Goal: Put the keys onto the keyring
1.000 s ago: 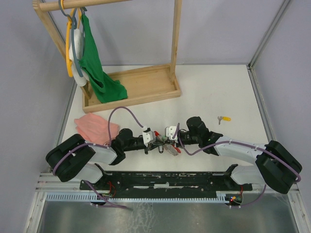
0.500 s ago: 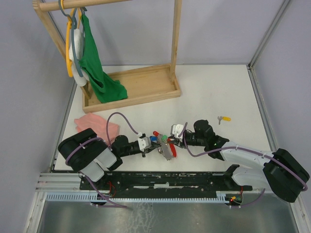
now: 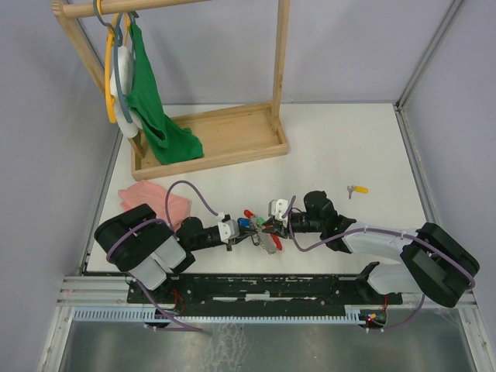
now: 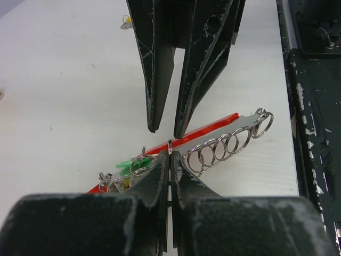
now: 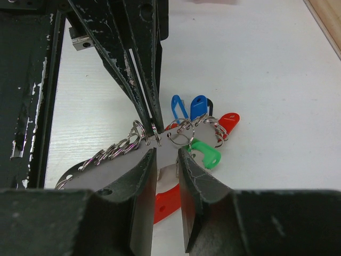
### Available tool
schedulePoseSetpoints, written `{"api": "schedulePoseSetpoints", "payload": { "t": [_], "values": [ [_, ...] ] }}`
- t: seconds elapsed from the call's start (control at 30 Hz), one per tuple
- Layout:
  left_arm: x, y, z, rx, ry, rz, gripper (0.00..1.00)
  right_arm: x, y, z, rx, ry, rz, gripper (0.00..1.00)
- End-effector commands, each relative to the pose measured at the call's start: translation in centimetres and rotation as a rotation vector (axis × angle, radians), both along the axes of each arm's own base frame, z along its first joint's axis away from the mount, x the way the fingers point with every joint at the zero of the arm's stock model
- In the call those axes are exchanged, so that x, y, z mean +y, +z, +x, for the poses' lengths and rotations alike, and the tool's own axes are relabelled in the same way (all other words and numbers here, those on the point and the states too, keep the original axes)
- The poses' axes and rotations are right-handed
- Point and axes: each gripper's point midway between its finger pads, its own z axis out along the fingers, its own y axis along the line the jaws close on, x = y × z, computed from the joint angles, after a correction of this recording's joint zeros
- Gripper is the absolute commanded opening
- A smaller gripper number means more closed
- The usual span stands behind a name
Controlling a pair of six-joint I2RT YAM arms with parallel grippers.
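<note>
The key bunch [image 3: 260, 230] is held above the white table between both arms: a silver plate [image 5: 106, 165] with a chain of rings, a red strip and coloured tags. My left gripper [image 4: 169, 154] is shut on a small keyring [image 4: 169, 144] standing up from the plate. From the opposite side my right gripper [image 5: 166, 154] faces it, jaws open, just short of the keyring. The green-tagged key [image 5: 206, 153] hangs on a ring just right of my right fingers. The yellow-tagged key [image 3: 357, 189] lies alone on the table, far right of the bunch.
Blue tags [image 5: 191, 106] and a red tag [image 5: 229, 121] fan out beyond the plate. A pink cloth [image 3: 151, 203] lies by the left arm. A wooden rack [image 3: 209, 143] with a hanging green garment [image 3: 155, 108] stands at the back left. A black rail [image 3: 263, 287] runs along the near edge.
The left gripper barely moved, and the bunch stayed about where it was. The right gripper's jaws opened and it stayed at the bunch.
</note>
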Motion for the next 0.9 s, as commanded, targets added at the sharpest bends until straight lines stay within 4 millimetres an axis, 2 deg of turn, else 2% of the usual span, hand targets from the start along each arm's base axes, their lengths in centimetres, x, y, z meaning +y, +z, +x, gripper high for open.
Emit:
{"api": "schedulePoseSetpoints", "payload": {
  "t": [0.0, 0.23, 0.7, 0.77, 0.87],
  "values": [
    [-0.4, 6.1, -0.2, -0.183, -0.032, -0.180, 0.03, 1.0, 1.4, 0.0, -0.036, 0.051, 0.052, 0.30],
    [-0.5, 6.6, -0.6, -0.182, -0.049, -0.195, 0.03, 1.5, 1.7, 0.2, -0.045, 0.064, 0.064, 0.27],
    [-0.5, 6.9, -0.2, -0.175, -0.031, -0.207, 0.03, 2.0, 2.3, -0.9, -0.017, 0.135, 0.088, 0.24],
    [-0.6, 7.0, -0.3, -0.173, -0.037, -0.210, 0.03, 2.0, 2.2, -0.8, -0.017, 0.133, 0.086, 0.21],
    [-0.6, 7.3, -0.6, -0.174, -0.053, -0.217, 0.03, 2.1, 2.1, -0.6, -0.013, 0.128, 0.081, 0.11]
  ]
}}
